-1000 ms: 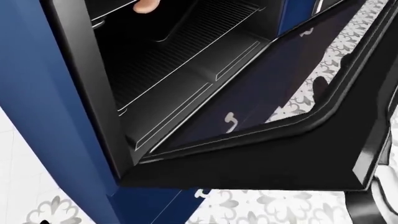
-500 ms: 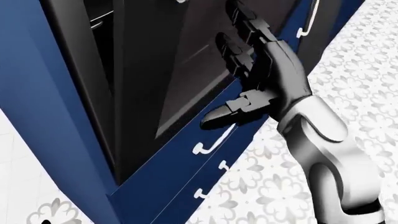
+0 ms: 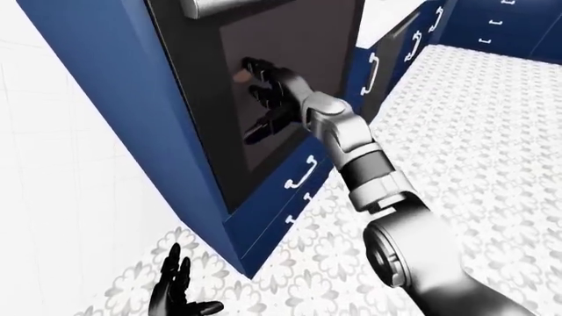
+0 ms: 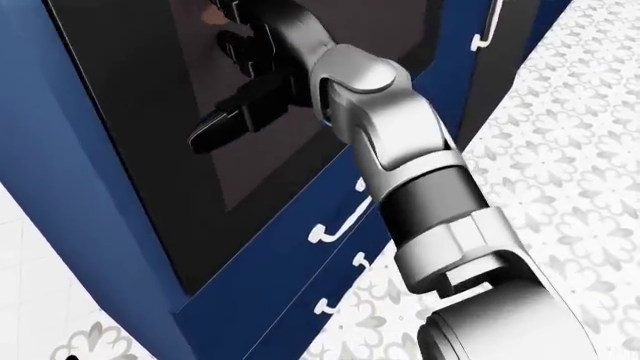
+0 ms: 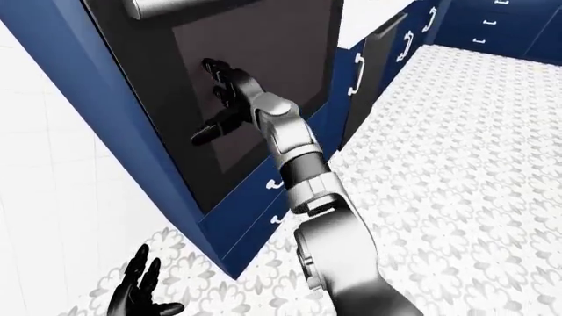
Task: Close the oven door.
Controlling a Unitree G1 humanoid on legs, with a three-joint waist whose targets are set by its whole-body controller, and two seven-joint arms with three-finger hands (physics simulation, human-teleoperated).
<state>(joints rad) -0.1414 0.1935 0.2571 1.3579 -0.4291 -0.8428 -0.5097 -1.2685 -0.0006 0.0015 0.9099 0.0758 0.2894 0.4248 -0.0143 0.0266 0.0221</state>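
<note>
Oven door (image 3: 263,99) is up: a second ago in the head view it lay dropped open, cavity and racks exposed; half a second ago it was nearly upright with the right palm on it; now it sits flat in the blue cabinet face, no cavity visible in any view. Door fills the upper left of the left-eye view, dark glass panel, silver handle (image 3: 230,5) across the top edge. Right hand (image 3: 268,99) is pressed flat against the glass at upper centre of that view, fingers (image 4: 225,127) spread apart, not gripping anything, forearm reaching in from lower right. Left hand (image 3: 176,289) hangs at the bottom left of the left-eye view over the patterned floor (image 3: 492,151), fingers splayed, holding nothing, well apart from the oven. Blue drawers with white handles (image 4: 340,221) sit below the door, lower centre of the head view. Head view barely shifted between frames, so the head stayed nearly still during the push. My read: task is essentially done, the push carried the door home. Can't confirm a full seal along the door's left edge from these angles; no gap shows, but the edge is dark on dark. Likely remaining: hold pressure briefly, then pull the right hand straight off the glass without dragging the door back open.
</note>
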